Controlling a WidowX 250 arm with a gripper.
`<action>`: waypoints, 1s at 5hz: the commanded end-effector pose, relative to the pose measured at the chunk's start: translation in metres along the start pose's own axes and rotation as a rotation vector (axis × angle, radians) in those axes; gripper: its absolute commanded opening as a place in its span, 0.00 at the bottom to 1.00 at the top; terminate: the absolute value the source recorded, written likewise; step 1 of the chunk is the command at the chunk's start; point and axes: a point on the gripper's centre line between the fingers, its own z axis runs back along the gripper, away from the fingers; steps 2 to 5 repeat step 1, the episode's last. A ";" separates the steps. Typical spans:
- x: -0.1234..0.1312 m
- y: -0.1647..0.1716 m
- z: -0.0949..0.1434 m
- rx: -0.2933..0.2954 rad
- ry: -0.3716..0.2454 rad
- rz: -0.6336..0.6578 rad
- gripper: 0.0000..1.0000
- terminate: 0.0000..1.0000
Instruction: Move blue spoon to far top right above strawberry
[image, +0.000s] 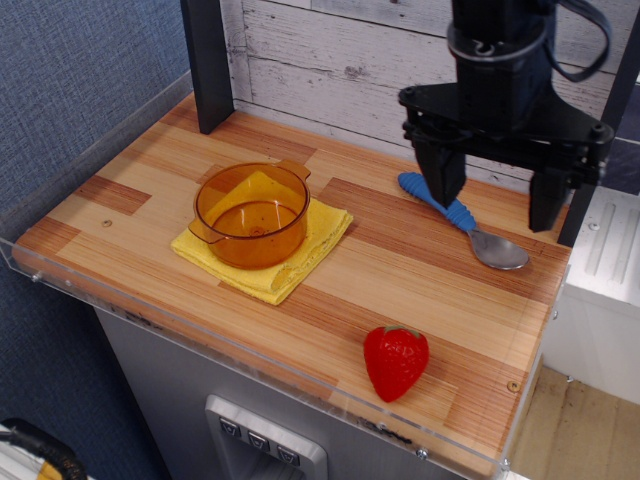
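Note:
The blue spoon (462, 218) lies on the wooden table at the back right, its blue handle pointing up-left and its silver bowl (499, 251) toward the right edge. The red strawberry (395, 361) sits near the front edge, below the spoon. My gripper (494, 190) hangs open over the spoon, one finger (440, 172) on the handle's left side and the other (547, 198) past the bowl on the right. It holds nothing. The finger hides part of the handle.
An orange transparent pot (251, 213) stands on a yellow cloth (306, 250) left of centre. A dark post (208, 62) stands at the back left, another (600, 130) at the right. A clear rim (250, 350) runs along the table's front.

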 end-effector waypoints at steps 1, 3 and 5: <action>-0.011 0.007 0.014 -0.006 -0.025 -0.007 1.00 1.00; -0.011 0.007 0.014 -0.006 -0.025 -0.007 1.00 1.00; -0.011 0.007 0.014 -0.006 -0.025 -0.007 1.00 1.00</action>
